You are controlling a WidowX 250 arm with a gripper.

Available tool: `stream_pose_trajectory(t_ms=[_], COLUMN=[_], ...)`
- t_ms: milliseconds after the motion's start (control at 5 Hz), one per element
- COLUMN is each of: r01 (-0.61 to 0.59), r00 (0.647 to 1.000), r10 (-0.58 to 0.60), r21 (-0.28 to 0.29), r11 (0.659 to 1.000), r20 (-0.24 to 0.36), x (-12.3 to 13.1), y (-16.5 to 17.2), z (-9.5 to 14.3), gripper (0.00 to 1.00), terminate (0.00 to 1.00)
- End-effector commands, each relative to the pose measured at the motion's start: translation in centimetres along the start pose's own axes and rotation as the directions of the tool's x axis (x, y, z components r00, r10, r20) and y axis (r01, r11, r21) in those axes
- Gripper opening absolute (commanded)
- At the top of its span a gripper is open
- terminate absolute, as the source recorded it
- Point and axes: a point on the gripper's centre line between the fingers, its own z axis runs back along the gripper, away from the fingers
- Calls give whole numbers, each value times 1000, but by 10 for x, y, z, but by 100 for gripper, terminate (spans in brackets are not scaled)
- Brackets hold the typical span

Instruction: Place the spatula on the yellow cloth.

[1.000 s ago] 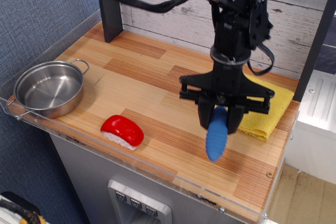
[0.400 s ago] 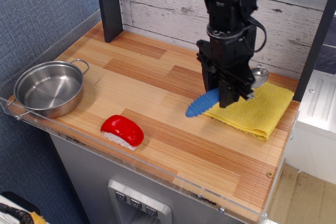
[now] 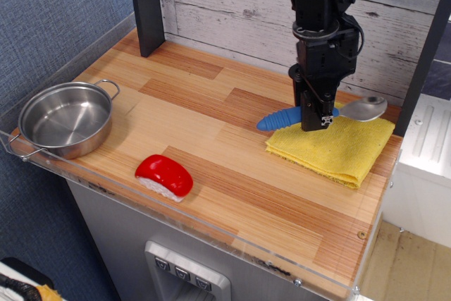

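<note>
The spatula has a ribbed blue handle (image 3: 280,118) and a shiny oval metal bowl (image 3: 362,109). My gripper (image 3: 316,121) is shut on the spatula's middle and holds it level, just above the yellow cloth (image 3: 338,146). The handle sticks out left past the cloth's left edge. The bowl reaches out over the cloth's back right corner. The yellow cloth lies folded flat at the right end of the wooden counter. I cannot tell whether the spatula touches the cloth.
A steel pot (image 3: 65,119) stands at the counter's left front. A red-and-white sushi toy (image 3: 164,176) lies near the front edge. A dark post (image 3: 144,6) stands at the back left. A white plank wall (image 3: 232,5) runs behind.
My gripper has moved back and to the right with the spatula, and turned it from pointing down at the front to lying level over the cloth.
</note>
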Motion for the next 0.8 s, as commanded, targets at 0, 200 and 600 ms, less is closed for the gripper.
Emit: stream_pose_trajectory(t_ms=[0, 200, 600], r01=[-6, -21, -58], r00=[1000, 1000, 998], r10=[5, 22, 60], r21=[57, 57, 78], r11=[998, 998, 995], r20=[16, -7, -23], x=[15, 14, 11], y=[-2, -3, -4], z=[5, 1, -3], gripper=[0, 0, 0], terminate=[0, 0, 0])
